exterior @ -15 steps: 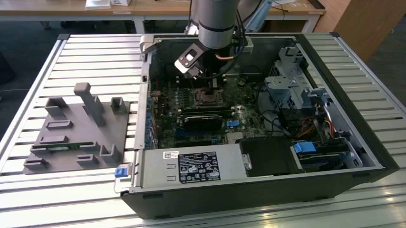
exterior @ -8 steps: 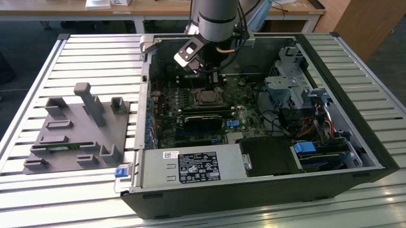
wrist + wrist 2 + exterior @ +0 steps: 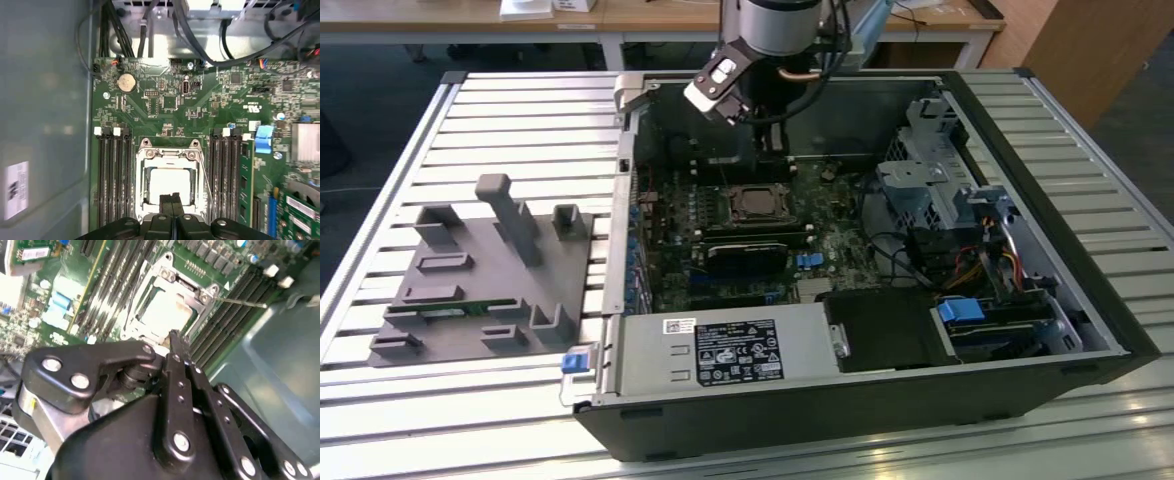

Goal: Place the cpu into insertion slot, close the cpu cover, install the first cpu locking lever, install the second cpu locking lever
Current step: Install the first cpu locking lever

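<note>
Slatted metal table (image 3: 520, 120), wooden desks (image 3: 454, 20) beyond; my gripper (image 3: 172, 196), clenched on nothing, hangs inside the open computer case (image 3: 854, 415) over the cpu (image 3: 167, 181).

the pale, silvery square cpu (image 3: 170, 184) lies flat in the insertion slot (image 3: 731, 203); the thin metal cpu cover (image 3: 142, 185) is folded down, framing it.
</note>
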Tool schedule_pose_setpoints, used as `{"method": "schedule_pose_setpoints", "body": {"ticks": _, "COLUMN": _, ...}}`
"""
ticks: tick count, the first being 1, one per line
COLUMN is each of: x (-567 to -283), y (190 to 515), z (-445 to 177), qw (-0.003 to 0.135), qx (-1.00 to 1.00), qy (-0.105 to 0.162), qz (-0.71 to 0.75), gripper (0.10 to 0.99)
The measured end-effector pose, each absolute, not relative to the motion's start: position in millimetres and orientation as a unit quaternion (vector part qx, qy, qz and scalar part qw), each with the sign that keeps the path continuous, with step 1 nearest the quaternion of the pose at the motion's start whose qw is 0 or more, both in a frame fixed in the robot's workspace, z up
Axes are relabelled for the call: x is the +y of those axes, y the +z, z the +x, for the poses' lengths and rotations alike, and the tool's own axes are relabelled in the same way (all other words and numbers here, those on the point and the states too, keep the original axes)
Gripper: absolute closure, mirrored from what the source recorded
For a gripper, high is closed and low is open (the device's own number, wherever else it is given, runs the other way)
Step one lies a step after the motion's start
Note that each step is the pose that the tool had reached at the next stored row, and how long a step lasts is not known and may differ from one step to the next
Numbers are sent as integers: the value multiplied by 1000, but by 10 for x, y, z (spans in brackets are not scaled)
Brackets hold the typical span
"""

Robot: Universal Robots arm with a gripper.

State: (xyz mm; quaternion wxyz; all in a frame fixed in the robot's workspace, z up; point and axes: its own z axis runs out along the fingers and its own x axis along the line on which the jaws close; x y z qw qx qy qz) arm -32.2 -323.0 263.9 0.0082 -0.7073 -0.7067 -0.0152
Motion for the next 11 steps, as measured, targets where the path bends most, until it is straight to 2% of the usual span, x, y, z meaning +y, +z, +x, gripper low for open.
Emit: {"method": "schedule_pose_setpoints", "body": {"ticks": 11, "x": -3230, "y": 2685, "z": -322, "qw": 9, "qx": -763, "qy": -14, "qz": -646, "gripper": 980}}
